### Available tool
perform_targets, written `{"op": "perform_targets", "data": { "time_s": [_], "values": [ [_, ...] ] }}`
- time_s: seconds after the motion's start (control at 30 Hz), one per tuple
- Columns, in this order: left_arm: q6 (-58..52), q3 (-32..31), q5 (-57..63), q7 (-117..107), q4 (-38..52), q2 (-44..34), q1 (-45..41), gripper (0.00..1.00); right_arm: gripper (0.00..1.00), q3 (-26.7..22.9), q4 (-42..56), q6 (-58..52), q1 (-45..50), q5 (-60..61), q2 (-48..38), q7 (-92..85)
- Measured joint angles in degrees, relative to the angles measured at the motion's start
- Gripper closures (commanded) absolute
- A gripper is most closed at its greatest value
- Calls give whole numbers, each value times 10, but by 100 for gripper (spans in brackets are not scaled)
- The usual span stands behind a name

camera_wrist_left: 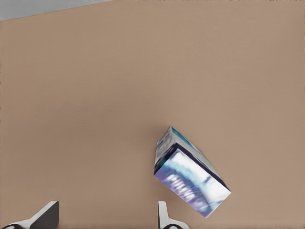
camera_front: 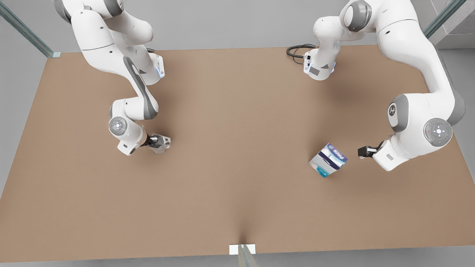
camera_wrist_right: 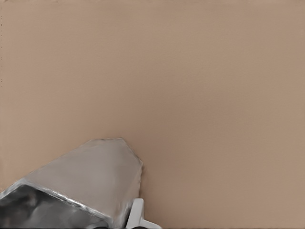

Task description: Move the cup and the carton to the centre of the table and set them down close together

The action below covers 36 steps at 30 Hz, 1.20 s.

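On the front view's right, the left gripper (camera_front: 362,151) hangs low over the table (camera_front: 237,193), just beside the carton (camera_front: 328,160) but apart from it, a strip of bare brown surface showing between the two. Its wrist camera shows two pale fingertips (camera_wrist_left: 164,214) spread wide with nothing between them, the carton (camera_wrist_left: 190,172) lying off to one side of the gap rather than inside it. The carton, printed white, dark blue and teal, sits skewed to the table's edges, on the front view's right half of the table and well off centre. Across the table, on the front view's left, the right gripper (camera_front: 157,142) is at the cup (camera_front: 162,144), the shiny silver-grey vessel pressed up against its black fingers. From the right wrist camera the cup (camera_wrist_right: 81,191) looms close, its faceted side beside one pale fingertip (camera_wrist_right: 136,217), which touches the cup's wall; whether the pincer has truly closed on the cup cannot be told from these views. Cup and carton stand well apart, with the centre of the table lying bare between them. A small white tab (camera_front: 242,249) marks the middle of the near long edge, and a black cable (camera_front: 297,52) loops at the far edge.
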Motion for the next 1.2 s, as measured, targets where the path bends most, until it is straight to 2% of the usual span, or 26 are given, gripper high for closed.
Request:
{"op": "perform_targets", "data": {
  "time_s": [0.1, 0.17, 0.23, 0.27, 0.47, 0.63, 0.8, 0.87, 0.9, 0.93, 1.0, 1.03, 1.2],
  "values": [
    [0, 0, 0, 0, 0, 0, 0, 0, 79, 23, 48, -6, 17, 4, 18, 20],
    [1, 1, 0, 0, 0, 0, 1, 0, 79, 66, 71, -6, 18, 6, 27, 72],
    [2, 2, 0, -1, 0, 0, 1, 0, 79, 105, 140, -54, 24, 8, 59, 146],
    [2, 1, 0, -1, 0, 0, 1, 0, 79, 110, 172, -57, 48, 21, 79, 183],
    [5, 1, -1, -3, 0, 0, 0, 0, 79, 105, 421, -58, 186, 51, 250, 354],
    [5, 3, -14, -45, 0, 1, 1, 0, 79, 97, 586, -96, 255, 49, 344, 424],
    [14, 4, -44, -225, -5, 6, 0, 0, 79, 50, 678, -86, 281, 47, 433, 443],
    [34, 4, -58, -309, -18, 8, -1, 0, 79, 40, 686, -90, 288, 47, 440, 446],
    [42, 4, -67, -345, -22, 9, -2, 0, 69, 39, 686, -89, 288, 48, 440, 451],
    [44, 4, -76, -365, -28, 8, -2, 0, 50, 39, 686, -88, 288, 47, 440, 456],
    [61, 1, -89, -378, -65, -3, -3, 0, 26, 38, 686, -88, 293, 44, 440, 467],
    [92, -2, -93, -381, -106, -21, -4, 0, 0, 38, 686, -88, 293, 44, 440, 467],
    [169, -4, -106, -446, -193, -46, -23, 0, 0, 32, 686, -94, 298, 44, 433, 466]
  ]
}}
